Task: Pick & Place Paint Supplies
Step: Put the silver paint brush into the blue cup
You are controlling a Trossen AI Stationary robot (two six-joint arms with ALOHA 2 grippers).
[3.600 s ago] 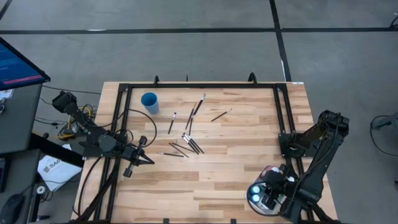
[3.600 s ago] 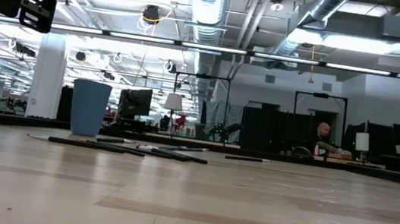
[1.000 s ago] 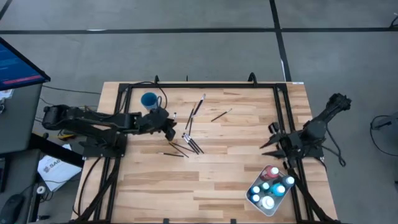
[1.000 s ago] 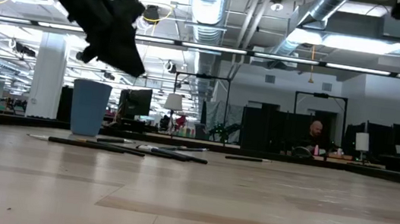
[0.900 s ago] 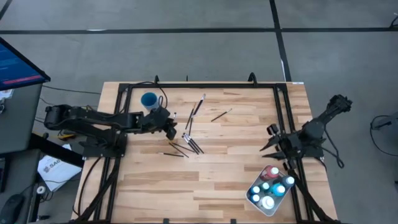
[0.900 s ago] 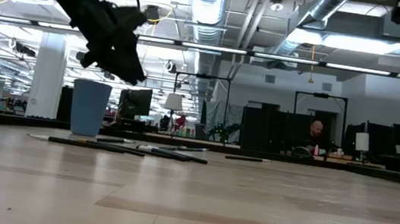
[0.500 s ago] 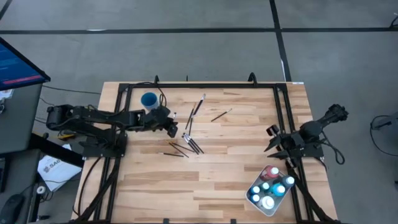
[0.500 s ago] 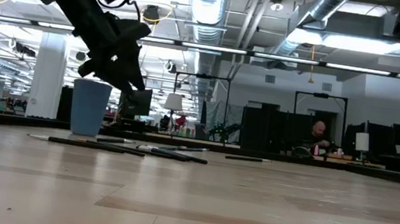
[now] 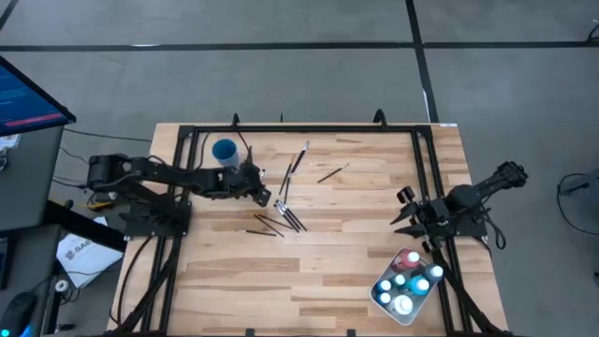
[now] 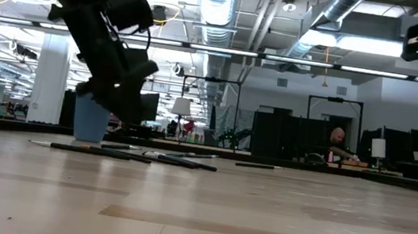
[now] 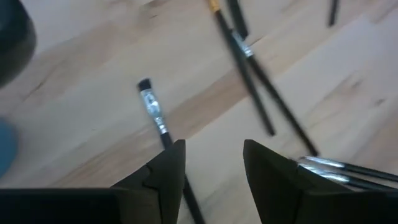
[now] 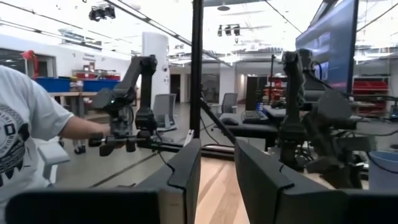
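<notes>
Several thin dark-handled paintbrushes lie scattered flat on the wooden table, right of the blue cup. My left gripper is low over one brush next to the cup. It is open and points down. The brush's handle runs under one finger and its bristle end points away. Small paint bottles stand in the white tray at the near right. My right gripper hovers open and holds nothing, beyond the tray's far side.
A black frame runs round the table's far and side edges. More brushes lie toward the far side. In the right wrist view a person's white sleeve shows beyond the table. Bare wood stretches across the near middle.
My left gripper has come down from well above the table to just over the brushes beside the blue cup, and has shifted toward the table's far side. The brushes, cup and tray lie as before.
</notes>
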